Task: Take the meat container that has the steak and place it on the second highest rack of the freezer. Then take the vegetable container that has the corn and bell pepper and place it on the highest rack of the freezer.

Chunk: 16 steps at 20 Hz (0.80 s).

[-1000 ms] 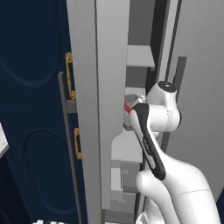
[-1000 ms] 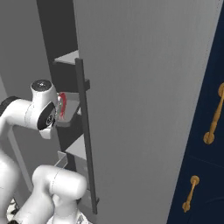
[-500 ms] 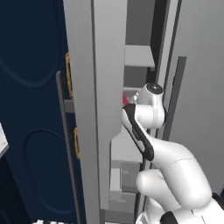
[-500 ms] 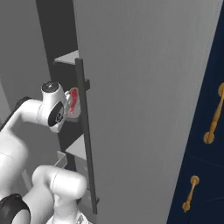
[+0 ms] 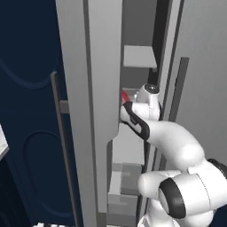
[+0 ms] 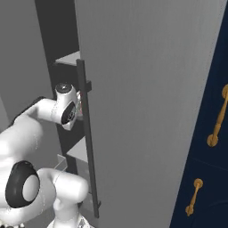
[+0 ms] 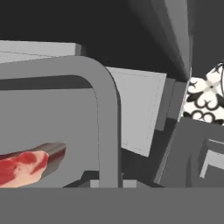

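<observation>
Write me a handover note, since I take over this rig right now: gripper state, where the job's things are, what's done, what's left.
Gripper: reaching into the freezer; whether it is open or shut cannot be told.
Meat container: right at the hand, steak inside. From the left base view the steak sits level with the hand, below a rack.
Done: placement on the second highest rack not confirmed.
Left: verify that, then the vegetable container to the highest rack.
</observation>
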### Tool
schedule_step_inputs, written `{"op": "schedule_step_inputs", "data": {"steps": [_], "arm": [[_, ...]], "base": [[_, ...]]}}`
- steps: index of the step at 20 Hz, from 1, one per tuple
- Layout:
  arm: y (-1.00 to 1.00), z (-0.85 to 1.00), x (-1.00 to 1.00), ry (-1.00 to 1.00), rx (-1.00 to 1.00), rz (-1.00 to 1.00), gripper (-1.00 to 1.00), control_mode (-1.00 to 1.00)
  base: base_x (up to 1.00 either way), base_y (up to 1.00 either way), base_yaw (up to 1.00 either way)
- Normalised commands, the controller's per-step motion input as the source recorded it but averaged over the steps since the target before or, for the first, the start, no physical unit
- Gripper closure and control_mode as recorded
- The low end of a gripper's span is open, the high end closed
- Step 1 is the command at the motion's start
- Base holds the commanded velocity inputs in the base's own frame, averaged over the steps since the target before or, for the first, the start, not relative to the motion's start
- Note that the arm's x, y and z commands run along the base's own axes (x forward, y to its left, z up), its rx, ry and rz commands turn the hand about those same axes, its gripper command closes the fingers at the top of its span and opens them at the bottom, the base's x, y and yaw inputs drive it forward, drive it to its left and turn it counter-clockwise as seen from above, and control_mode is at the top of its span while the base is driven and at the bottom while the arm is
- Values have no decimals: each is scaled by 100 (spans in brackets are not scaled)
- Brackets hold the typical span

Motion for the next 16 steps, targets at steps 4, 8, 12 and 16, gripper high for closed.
{"op": "schedule_step_inputs", "data": {"steps": [4, 8, 12, 16], "arm": [[0, -14, 100, 3, 0, -5, 100, -100], [4, -37, 100, 8, -1, -1, 100, -100], [16, -5, 100, 10, -2, -7, 100, -100], [0, -4, 100, 3, 0, -8, 100, -100]], "base": [[0, 0, 0], [0, 0, 0], [0, 0, 0], [0, 0, 0]]}}
